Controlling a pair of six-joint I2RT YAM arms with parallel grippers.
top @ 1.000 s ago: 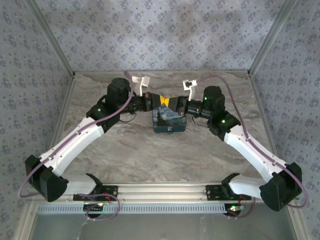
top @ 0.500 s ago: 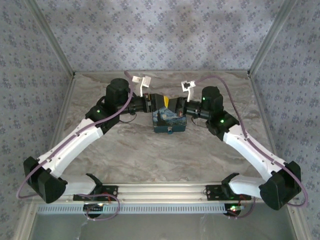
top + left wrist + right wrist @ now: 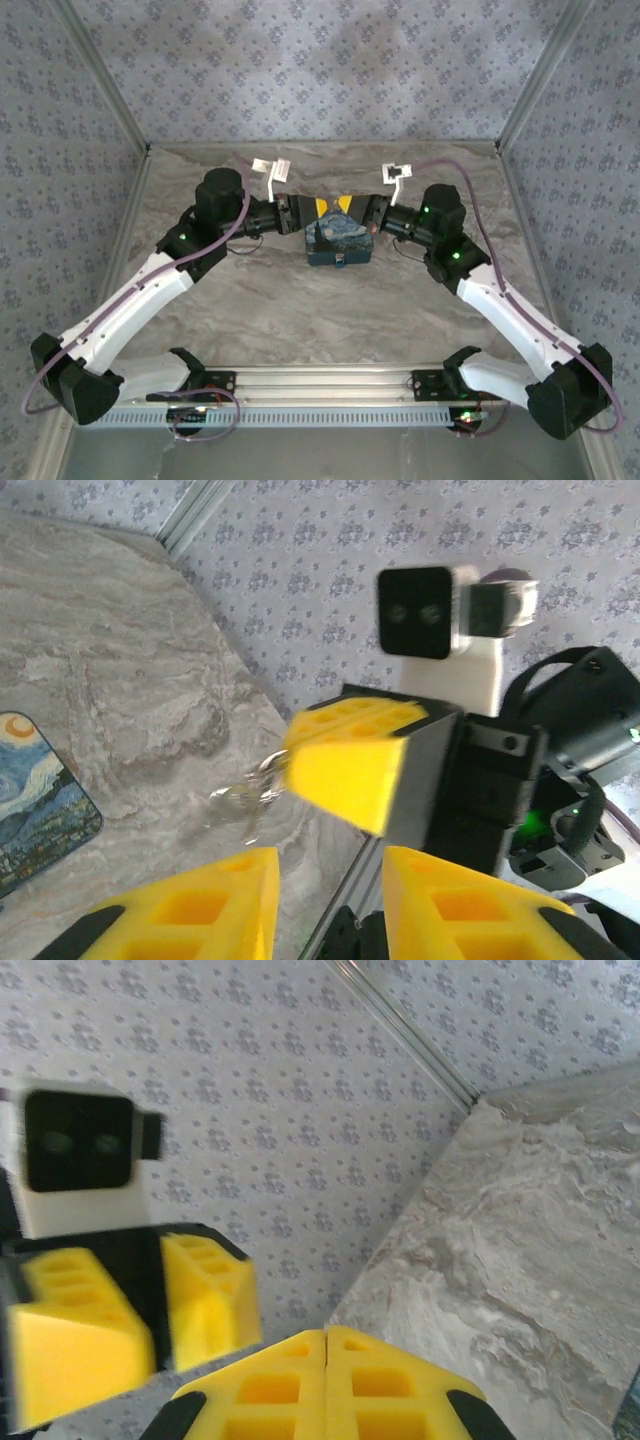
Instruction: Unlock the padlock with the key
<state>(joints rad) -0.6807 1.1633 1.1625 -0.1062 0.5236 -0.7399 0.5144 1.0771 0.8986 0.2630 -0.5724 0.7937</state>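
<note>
My right gripper (image 3: pixel 347 208) (image 3: pixel 326 1338) is shut, its yellow fingers pressed flat together. In the left wrist view the right gripper (image 3: pixel 345 770) hangs above the marble table with a silver key ring and key (image 3: pixel 243 795) dangling from its tip. My left gripper (image 3: pixel 330 870) (image 3: pixel 303 212) faces it from the left, open, with nothing in the gap. Its yellow fingers (image 3: pixel 205 1300) show in the right wrist view. I cannot make out the padlock in any view.
A Starry Night printed box (image 3: pixel 340 240) (image 3: pixel 30 805) lies on the marble table just in front of both grippers. Patterned walls close the workspace at the back and sides, with a metal rail (image 3: pixel 330 380) along the near edge.
Both arms have swung outward, the left elbow to the left and the right elbow to the right. The two grippers still face each other above the box.
</note>
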